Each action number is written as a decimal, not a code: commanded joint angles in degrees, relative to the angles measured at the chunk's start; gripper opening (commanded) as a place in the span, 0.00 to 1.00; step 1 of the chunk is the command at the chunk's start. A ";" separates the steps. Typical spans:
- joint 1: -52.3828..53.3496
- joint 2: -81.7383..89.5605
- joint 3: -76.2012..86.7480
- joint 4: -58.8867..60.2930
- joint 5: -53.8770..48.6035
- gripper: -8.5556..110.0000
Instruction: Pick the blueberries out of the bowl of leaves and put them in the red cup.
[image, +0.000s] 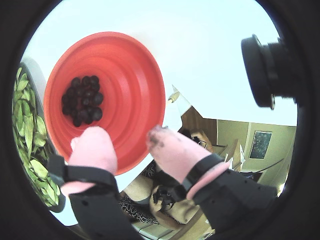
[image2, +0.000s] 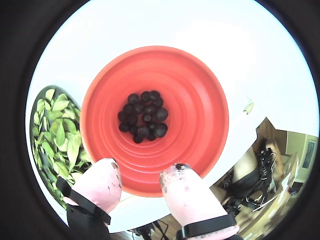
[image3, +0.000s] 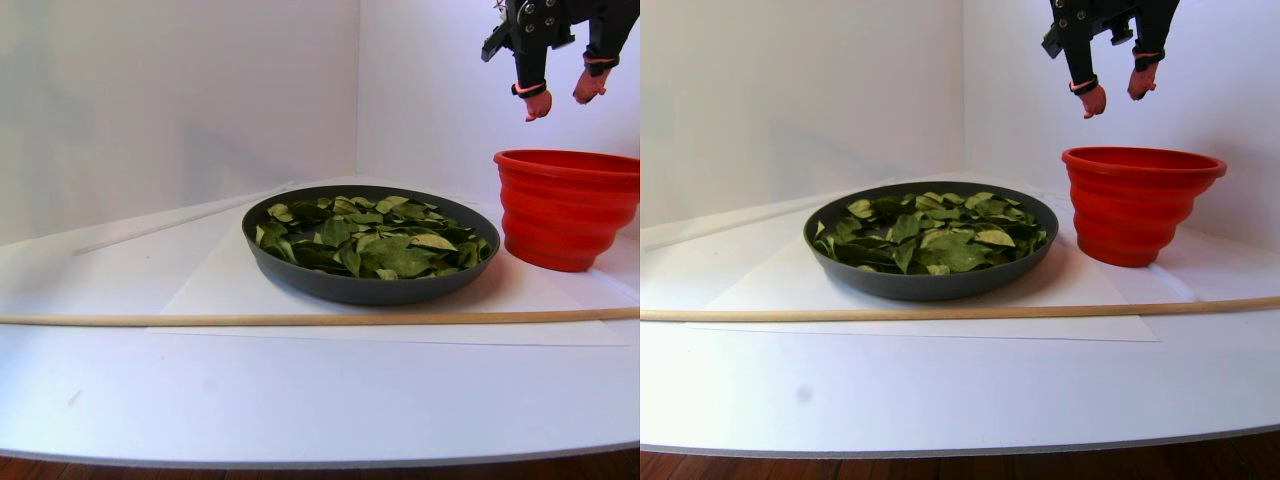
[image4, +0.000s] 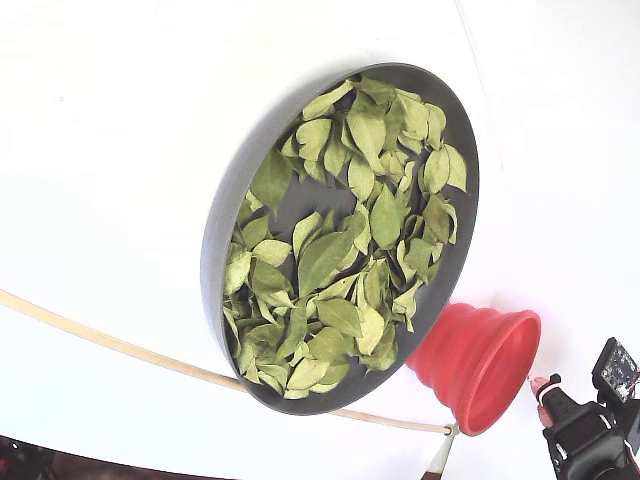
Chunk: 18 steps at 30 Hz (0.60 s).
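- In a wrist view, the bowl (image2: 46, 172) sits at the far left edge, packed with green leaves (image2: 59, 136); no berry shows among them in any view.
- Just right of the bowl stands the red cup (image2: 200, 107), with a cluster of dark blueberries (image2: 144, 116) lying on its bottom.
- The gripper (image2: 141, 182) hangs above the cup's near rim, its pink fingertips (image2: 186, 192) spread apart with nothing between them.
- In the stereo pair view, the bowl (image3: 370, 288) rests on white paper, the cup (image3: 566, 208) close beside it on the right, and the gripper (image3: 565, 100) is well above the cup.
- A thin wooden rod (image3: 300, 318) lies across the table in front of both.
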 joint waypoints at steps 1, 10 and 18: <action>0.09 6.77 -0.53 0.44 -0.09 0.19; -1.41 9.84 2.11 2.11 -0.53 0.19; -2.64 12.13 4.22 3.52 -1.49 0.19</action>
